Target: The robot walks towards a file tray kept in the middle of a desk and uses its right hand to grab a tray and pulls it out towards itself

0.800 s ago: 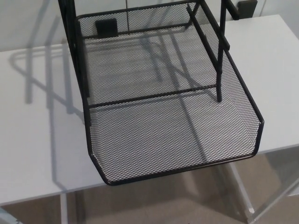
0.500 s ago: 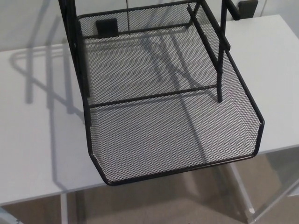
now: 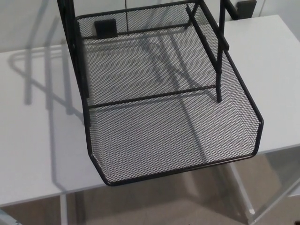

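White desk [image 3: 37, 140], overhanging mesh tray [image 3: 173, 136]

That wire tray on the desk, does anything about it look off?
Yes. The black mesh tray is pulled far out of its rack, and its front edge juts past the white desk's near edge, over the floor. It holds nothing. No robot hand shows.

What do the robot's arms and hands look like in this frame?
Neither arm nor hand shows in the head view, so nothing of their look can be told. Only the black mesh tray, pulled past the white desk's front edge, and its black frame appear.
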